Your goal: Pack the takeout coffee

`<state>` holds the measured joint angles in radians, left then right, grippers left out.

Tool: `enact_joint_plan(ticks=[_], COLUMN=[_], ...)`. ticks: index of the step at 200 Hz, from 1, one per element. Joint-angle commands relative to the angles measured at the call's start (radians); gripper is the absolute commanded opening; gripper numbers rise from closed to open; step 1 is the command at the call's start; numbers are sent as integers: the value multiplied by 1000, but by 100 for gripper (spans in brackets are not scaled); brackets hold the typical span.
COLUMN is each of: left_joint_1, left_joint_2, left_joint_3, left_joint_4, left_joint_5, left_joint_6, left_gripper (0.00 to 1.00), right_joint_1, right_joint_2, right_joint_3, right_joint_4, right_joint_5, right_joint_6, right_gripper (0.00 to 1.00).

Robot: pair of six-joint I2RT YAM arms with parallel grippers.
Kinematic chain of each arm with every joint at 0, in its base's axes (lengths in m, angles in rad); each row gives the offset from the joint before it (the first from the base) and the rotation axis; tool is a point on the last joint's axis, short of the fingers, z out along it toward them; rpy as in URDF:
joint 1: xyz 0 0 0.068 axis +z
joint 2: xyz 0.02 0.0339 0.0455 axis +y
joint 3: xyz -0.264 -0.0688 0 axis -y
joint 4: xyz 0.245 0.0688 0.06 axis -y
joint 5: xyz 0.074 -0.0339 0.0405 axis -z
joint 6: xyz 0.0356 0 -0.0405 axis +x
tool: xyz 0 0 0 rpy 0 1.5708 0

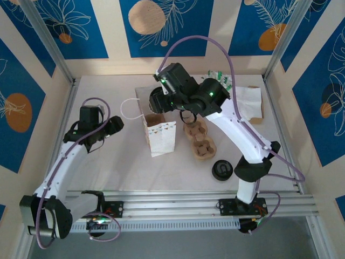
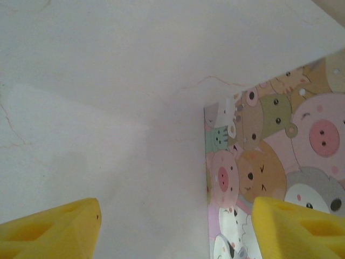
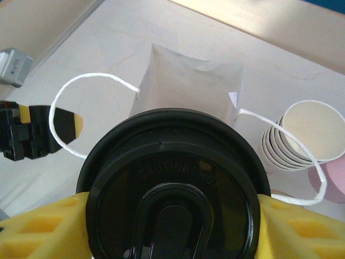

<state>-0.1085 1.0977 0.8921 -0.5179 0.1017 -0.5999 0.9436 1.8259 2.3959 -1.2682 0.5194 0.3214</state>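
Over the far rim of the gift bag point(image 1: 160, 135): takeout coffee point(image 3: 172, 172), black lid upward, clamped at its sides by the right end effector point(image 3: 172, 229). The cup body is hidden beneath the lid.

- **Status:** coffee lifted and held at the bag, not yet inside. By my reading, lowering it through the mouth and letting go remain.
- **Left end effector point(image 2: 175, 229):** fingers spread, nothing between them. It sits just beside the bag's cartoon-printed side, well placed to steady it.
- **Obstructions:** white cord handles point(image 3: 94, 75) loop out from the bag's rim, one on either side of the lid. The mouth looks narrow.
- **Surroundings on the worktop point(image 1: 108, 162):**
  - brown cup carrier point(image 1: 199, 141), right of the bag
  - loose black lid point(image 1: 222, 170), nearer the arm bases
  - stack of lidless cream cups point(image 3: 307, 135)
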Motion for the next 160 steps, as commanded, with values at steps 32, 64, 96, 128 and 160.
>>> enact_joint_plan(ticks=[32, 64, 96, 128, 160], left_joint_1=[59, 60, 60, 61, 59], left_joint_2=[159, 275, 420, 561, 679], left_joint_3=[61, 102, 169, 242, 308], left_joint_4=[170, 265, 381, 470, 572], left_joint_5=[30, -8, 67, 102, 242], left_joint_6=[-255, -291, -309, -296, -284], left_gripper=[71, 69, 66, 64, 62], right_joint_1=[-5, -4, 10, 18, 24], right_joint_2=[75, 128, 181, 221, 236], right_joint_3=[40, 68, 119, 157, 158], right_joint_4=[-64, -91, -134, -170, -186], right_joint_5=[-35, -35, 6, 11, 4], right_joint_6=[-5, -3, 21, 57, 87], right_gripper=[59, 59, 59, 59, 58])
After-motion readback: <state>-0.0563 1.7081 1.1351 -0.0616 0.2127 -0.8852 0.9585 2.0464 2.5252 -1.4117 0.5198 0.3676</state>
